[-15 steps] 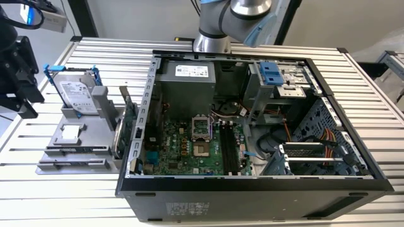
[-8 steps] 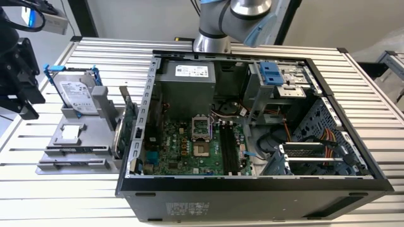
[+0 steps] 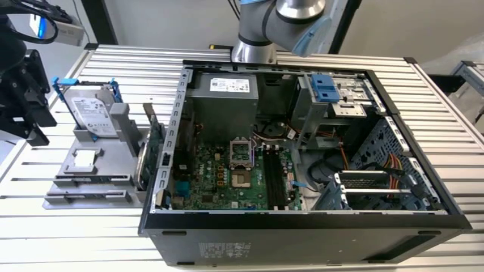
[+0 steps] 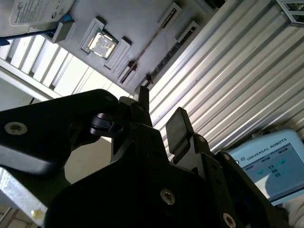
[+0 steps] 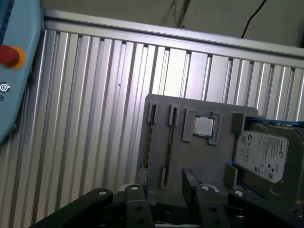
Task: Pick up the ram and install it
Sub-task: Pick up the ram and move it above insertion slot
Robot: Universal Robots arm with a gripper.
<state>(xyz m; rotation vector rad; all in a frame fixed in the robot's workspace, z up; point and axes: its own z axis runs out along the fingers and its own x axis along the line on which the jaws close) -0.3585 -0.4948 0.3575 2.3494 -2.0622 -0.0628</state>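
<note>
Gripper point(image 4: 159, 107) hovers over grey holder point(image 5: 209, 164), fingers point(image 4: 176, 124) spread, empty; ram point(image 5: 169, 142), likely thin strip, slotted edge-up for pinching.

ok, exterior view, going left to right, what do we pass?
hard drive → expansion card standing on edge → CPU socket → memory slots → blue drive-bay latches → orange and yellow cables
</note>
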